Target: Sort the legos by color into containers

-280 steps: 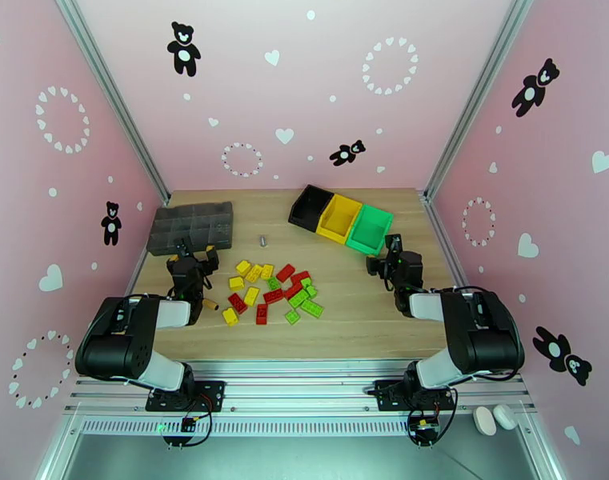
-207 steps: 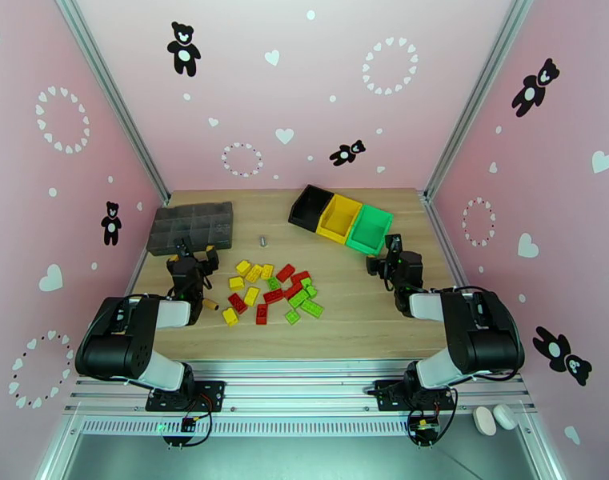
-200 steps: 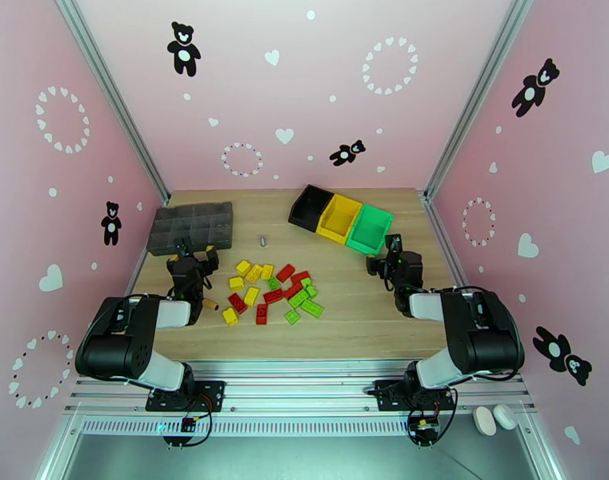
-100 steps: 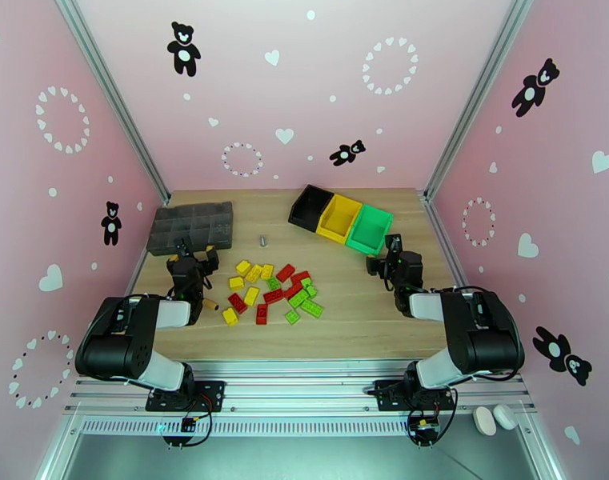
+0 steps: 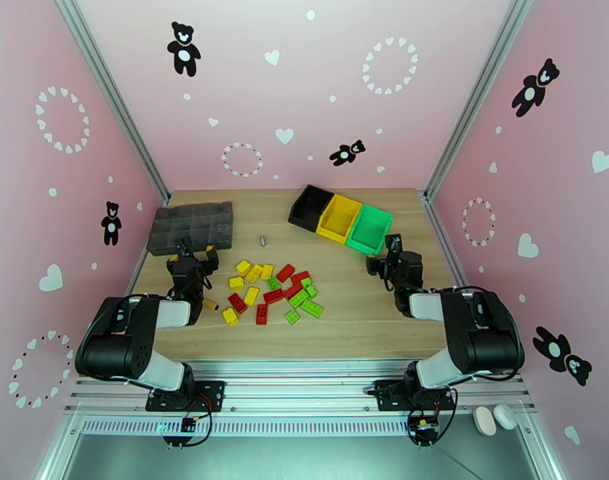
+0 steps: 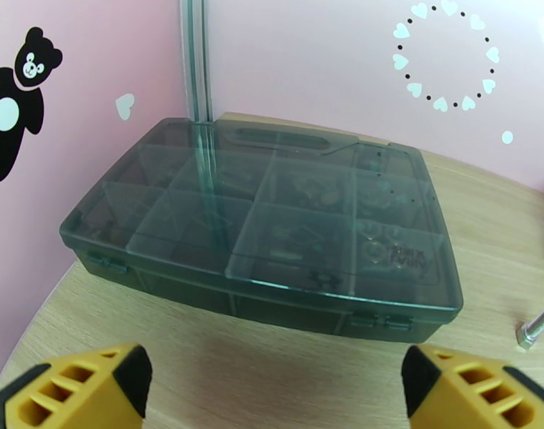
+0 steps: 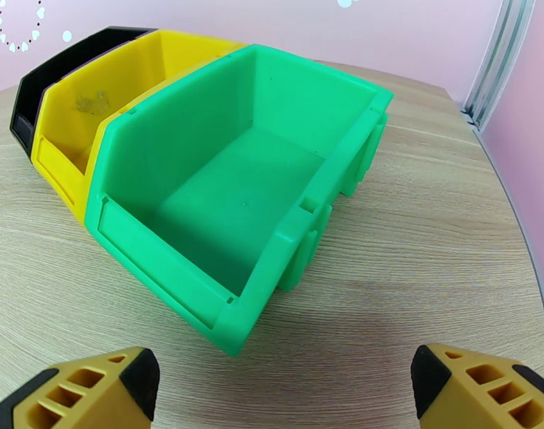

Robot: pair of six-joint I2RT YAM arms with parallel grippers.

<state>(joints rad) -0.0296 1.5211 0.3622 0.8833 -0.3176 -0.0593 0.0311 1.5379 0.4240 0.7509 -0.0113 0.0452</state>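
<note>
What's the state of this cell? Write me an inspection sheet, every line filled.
Surface: wooden table, no spills seen.
Job's things: legos, red, yellow and green, in a loose unsorted pile mid-table; black bin, yellow bin and green bin joined in a row far right, no legos seen in them.
Clutter: closed grey organizer case far left; bolt beside it; small orange-handled tool left of the pile.
Grippers: left gripper open, empty, facing the case; right gripper open, empty, facing the green bin.
Cables: cable loops below the table's near edge.
Surroundings: pink walls with bear and heart stickers; aluminium frame posts.
</note>
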